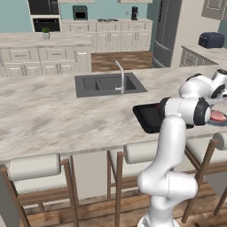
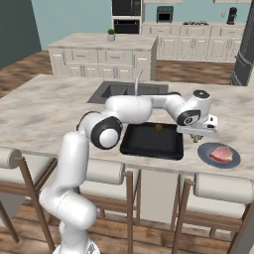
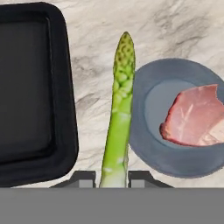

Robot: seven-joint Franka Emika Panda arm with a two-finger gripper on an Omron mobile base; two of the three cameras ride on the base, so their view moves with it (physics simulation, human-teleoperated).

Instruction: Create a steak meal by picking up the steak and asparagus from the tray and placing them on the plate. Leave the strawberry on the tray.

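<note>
So taking the tray [image 2: 151, 141] as the reference: it's a black rectangle with rounded corners and a raised rim, sitting on the marbled beige tabletop [image 2: 44, 111] just in front of the dark sink [image 2: 119, 90] with its thin curved faucet [image 2: 137, 79]. The strawberry [image 2: 158, 127] is a tiny reddish blob near the tray's back edge, too small to make out properly. In the left base view the robot's own white arm blocks the right part of the tray, so you get just its left half poking out.

Right of the tray, the hand [image 2: 197, 137] hangs over the bare strip of tabletop between the tray and the plate [image 2: 219, 155]. In the hand view it's clamped on the base of the asparagus [image 3: 118, 118], a bumpy green stalk with a tapered scaly tip, pointing away from the fingers [image 3: 83, 178] along the gap. The stalk's middle runs alongside the plate's rim in that view.

Further right of the tray is the plate, round, flat, grey-blue, with the steak [image 2: 221, 153] lying on it, a pinkish slab with a paler edge. The hand view cuts off the steak's right side
</note>
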